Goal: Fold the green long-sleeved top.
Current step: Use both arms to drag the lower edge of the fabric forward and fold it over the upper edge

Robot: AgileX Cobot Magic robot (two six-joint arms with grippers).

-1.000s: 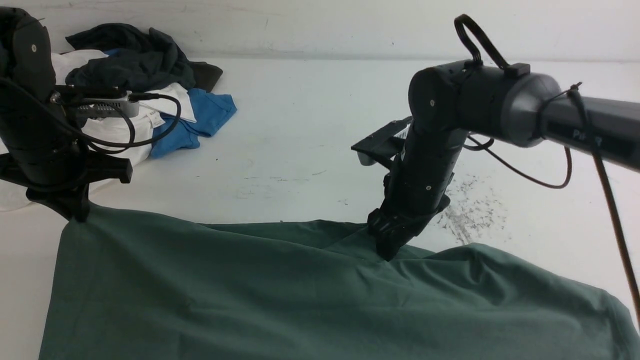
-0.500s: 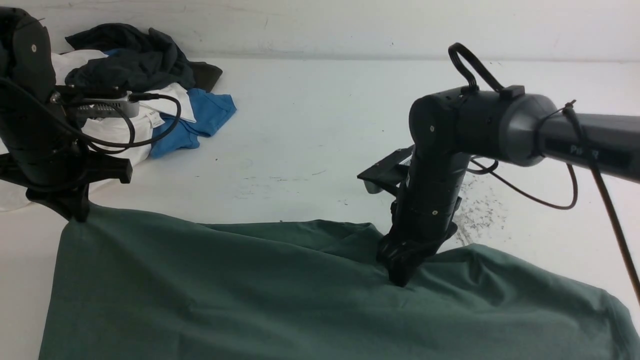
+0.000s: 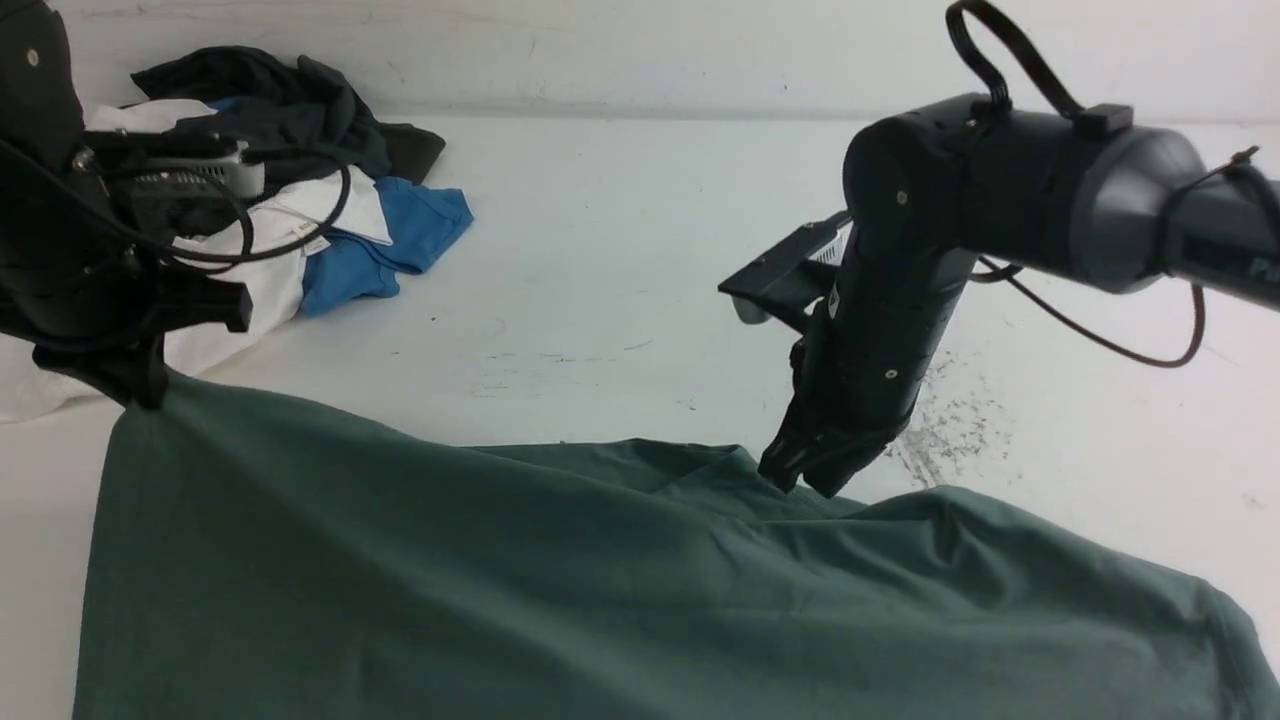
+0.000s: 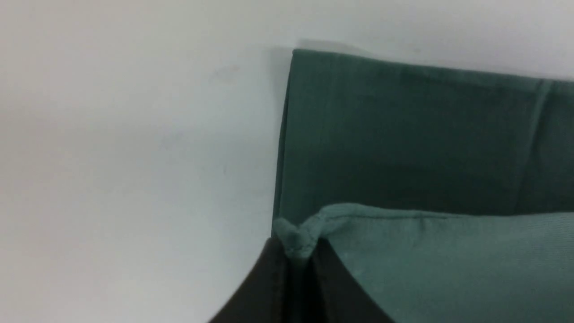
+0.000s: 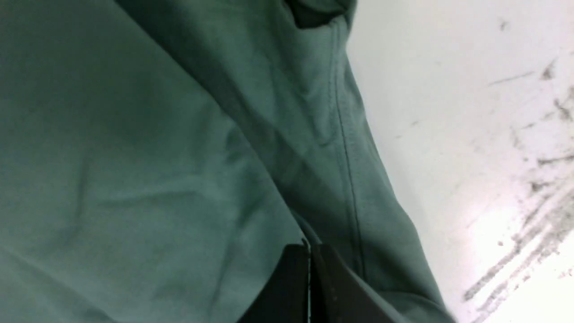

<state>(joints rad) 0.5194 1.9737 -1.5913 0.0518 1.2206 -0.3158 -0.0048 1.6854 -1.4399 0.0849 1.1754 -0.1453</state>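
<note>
Green long-sleeved top (image 3: 600,590) spread across the lower frame on the white table (image 3: 620,250). Left corner hem raised, pinched tight in the left gripper (image 4: 297,253). Right gripper (image 3: 800,482) clenched at the top's far edge, centre-right; cloth between its tips not discernible. Clothes pile (image 3: 300,170) upper left.

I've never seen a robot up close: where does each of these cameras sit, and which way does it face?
Front: between left arm and right arm, facing forward over the table; both show, with the green top and a pile of clothes.
Left wrist: on the left arm, looking along the left tool, shut on the top's hemmed corner.
Right wrist: on the right arm, looking along the right tool, shut just above the top.
Shared: all three show the green top and table.
</note>
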